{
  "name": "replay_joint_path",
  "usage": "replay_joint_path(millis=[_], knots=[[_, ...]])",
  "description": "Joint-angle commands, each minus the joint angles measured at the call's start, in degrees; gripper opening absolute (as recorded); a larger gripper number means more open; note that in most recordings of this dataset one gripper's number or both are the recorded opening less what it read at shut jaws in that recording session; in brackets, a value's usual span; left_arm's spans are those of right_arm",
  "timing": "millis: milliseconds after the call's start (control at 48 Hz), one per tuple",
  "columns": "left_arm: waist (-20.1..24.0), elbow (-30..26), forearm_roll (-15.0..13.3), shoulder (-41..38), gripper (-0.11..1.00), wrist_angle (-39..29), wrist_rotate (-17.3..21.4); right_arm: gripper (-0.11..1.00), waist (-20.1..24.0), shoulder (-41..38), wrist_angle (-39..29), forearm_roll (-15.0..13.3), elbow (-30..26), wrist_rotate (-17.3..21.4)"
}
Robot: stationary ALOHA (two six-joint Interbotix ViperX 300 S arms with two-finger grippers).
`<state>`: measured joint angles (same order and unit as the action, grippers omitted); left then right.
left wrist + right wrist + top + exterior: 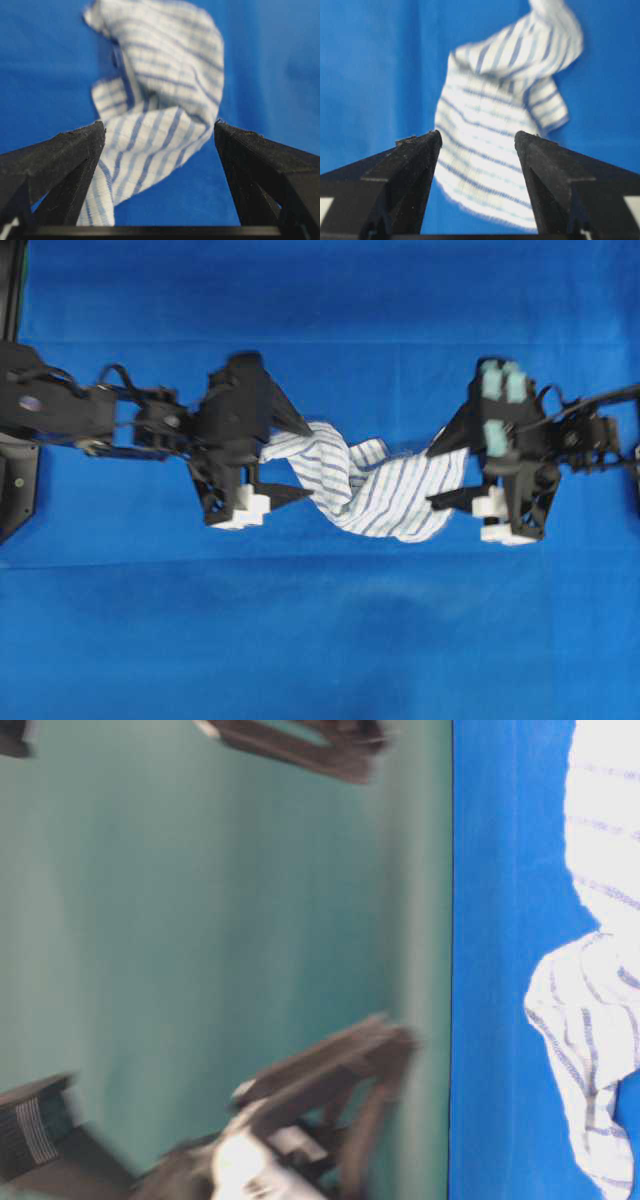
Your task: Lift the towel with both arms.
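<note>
**Both claws spread at the towel ends, no grip yet**

Towel lying crumpled and twisted on the blue desk cover, stretched roughly left to right between the two arms. Not lifted; both ends resting flat on the desk.

Left claw: released, fingers wide apart, nothing held. In the left wrist view, towel running up the frame from between the fingertips, near end lying in the gap closer to the left finger; right finger over bare cover.

Right claw: also released, fingers spread, empty. In the right wrist view, towel's broad end sitting between and just beyond the tips, fairly well centred.

Table-level view too blurred for heights; whether the tips touch cloth cannot be told.

Step in hand, as judged: final approach before the pinch.

Notes for doing it well:
- Bring both claws down until the fingertips straddle cloth, not bare cover.
- Shift the left claw slightly so the narrow end sits mid-gap; edge grip likely to slip.
- Clench both before raising either.
- Raise together, evenly, keeping the spacing, so the twisted middle does not drag one end free.
</note>
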<state>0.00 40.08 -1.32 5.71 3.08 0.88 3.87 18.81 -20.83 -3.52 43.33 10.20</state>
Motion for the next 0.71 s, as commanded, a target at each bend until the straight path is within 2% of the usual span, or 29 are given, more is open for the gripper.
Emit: replay_joint_path(millis=[0, 375, 687], knots=[[-0.09, -0.97, 0.00, -3.25, 0.91, 1.41, 0.00, 0.64, 0.70, -1.93, 1.23, 0.18, 0.09, 0.09], [0.97, -1.67, 0.00, -13.10, 0.91, 5.54, 0.00, 0.64, 1.05, -13.71, 6.68, 0.18, 1.49, 0.18], [1.58, -1.93, 0.00, -16.79, 0.90, 6.86, 0.09, 0.64, 1.05, -17.75, 10.02, 0.26, 1.58, 0.18]])
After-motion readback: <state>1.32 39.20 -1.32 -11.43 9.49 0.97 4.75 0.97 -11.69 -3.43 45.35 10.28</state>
